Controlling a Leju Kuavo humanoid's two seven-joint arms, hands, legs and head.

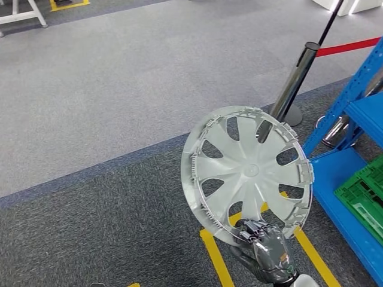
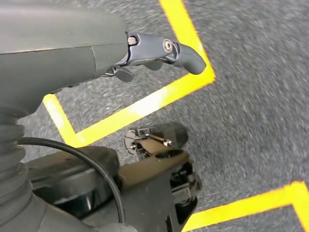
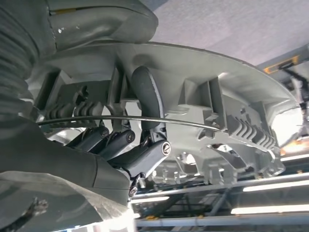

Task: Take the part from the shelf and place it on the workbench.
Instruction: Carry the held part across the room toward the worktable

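Observation:
The part is a silver-grey wheel cover with spoke cut-outs, held upright above the dark carpet in the head view. My right hand grips its lower rim from below. In the right wrist view the wheel cover shows its ribbed inner side with a wire ring, and my right hand's fingers curl over its edge. My left hand hangs over the floor with its fingers apart and nothing in them.
A blue shelf stands at the right with a green crate on its lower level. A chrome post with a red rope stands behind the cover. Yellow tape lines mark the carpet.

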